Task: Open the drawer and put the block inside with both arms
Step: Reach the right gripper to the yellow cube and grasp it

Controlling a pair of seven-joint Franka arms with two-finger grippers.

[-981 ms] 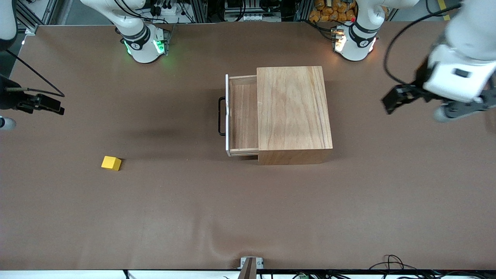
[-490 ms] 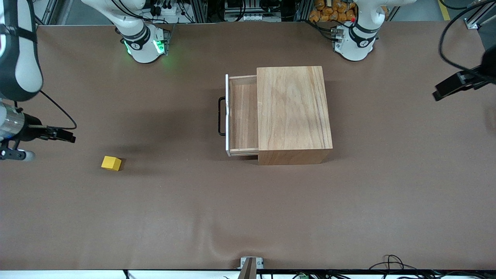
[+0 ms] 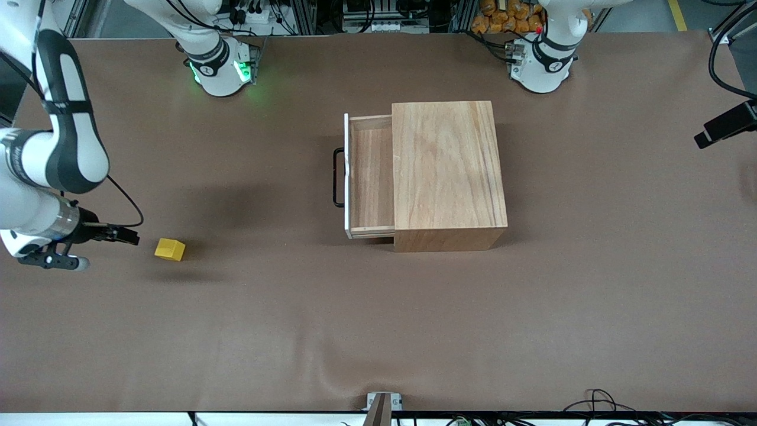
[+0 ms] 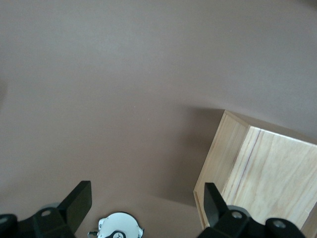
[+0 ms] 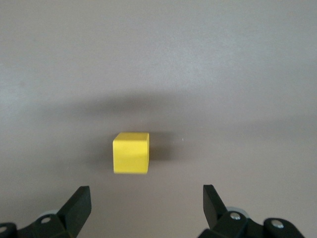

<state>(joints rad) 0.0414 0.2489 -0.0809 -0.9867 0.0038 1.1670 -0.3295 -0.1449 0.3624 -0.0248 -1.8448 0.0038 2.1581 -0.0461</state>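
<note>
So the drawer (image 3: 369,176) is already pulled out of the wooden box (image 3: 448,173) in the middle of the table, tray empty, black handle (image 3: 337,177) facing the right arm's end. The block (image 3: 170,249) sits on the table well apart from it, toward the right arm's end and a bit nearer the front camera.

The right gripper (image 5: 143,206) is coming down toward the block, still well above it, fingers spread wide. The left gripper (image 4: 143,206) is up near the left arm's end of the table, also spread, waiting.

The block looks light, rigid, probably a bit slick. I'd pinch two opposite flat faces, centred, not the corners.
</note>
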